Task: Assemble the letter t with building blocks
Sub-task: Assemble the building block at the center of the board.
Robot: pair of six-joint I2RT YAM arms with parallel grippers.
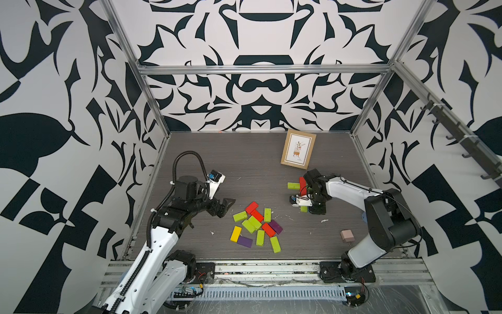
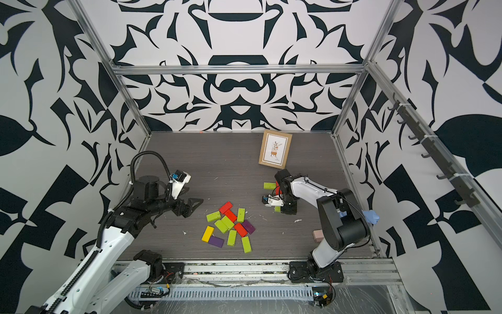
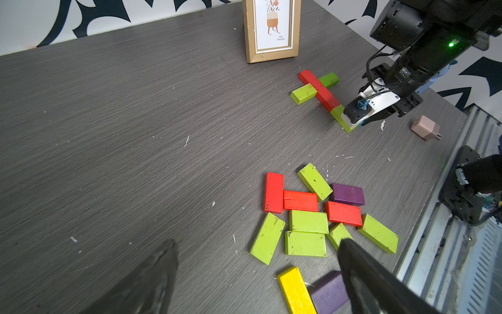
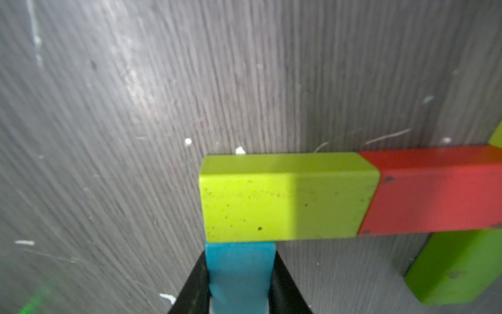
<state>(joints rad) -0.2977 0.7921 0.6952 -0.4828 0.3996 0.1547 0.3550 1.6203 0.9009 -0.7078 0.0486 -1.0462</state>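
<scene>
Over on the right side of the grey wood-grain tabletop, the t is partway laid out: a lime green painted brick sits end to end with a red painted brick, both touching to form the stem. Short lime green crossbar pieces stick out on either side of the red one. Honestly I can't tell whether that crossbar is one brick under the red or two butted against it. The right gripper is clamped tight on a teal painted brick, whose end is pressed against the long side of the lime stem brick, near its free end. Toward the middle of the table is the loose pile of spare bricks, lying flat and mostly touching: lime, red, purple, plus a yellow painted brick at the near-left edge. The left gripper hovers just beside the pile with its jaws spread wide, holding nothing. Further out, a gold-framed plant picture stands behind the t, and a pale pink plug adapter lies near the right arm's base.
</scene>
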